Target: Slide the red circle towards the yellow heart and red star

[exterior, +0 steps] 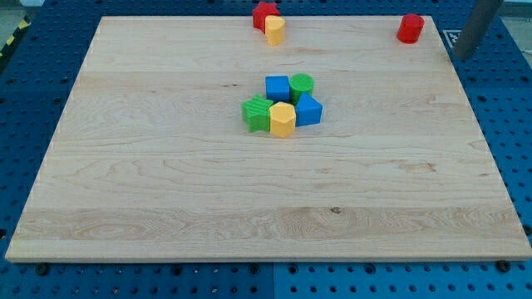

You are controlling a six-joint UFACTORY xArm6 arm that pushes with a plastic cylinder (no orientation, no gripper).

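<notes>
The red circle (410, 28) stands near the board's top right corner. The red star (264, 14) sits at the top edge near the middle. The yellow heart (275, 30) touches it on its lower right. My tip (462, 55) is at the view's top right, just off the board's right edge. It is a short way to the right of the red circle and slightly lower, not touching it.
The wooden board (166, 166) lies on a blue pegboard. A cluster sits at its centre: blue cube (278, 86), green circle (302, 85), green star (257, 114), yellow hexagon (283, 120) and another blue block (308, 110).
</notes>
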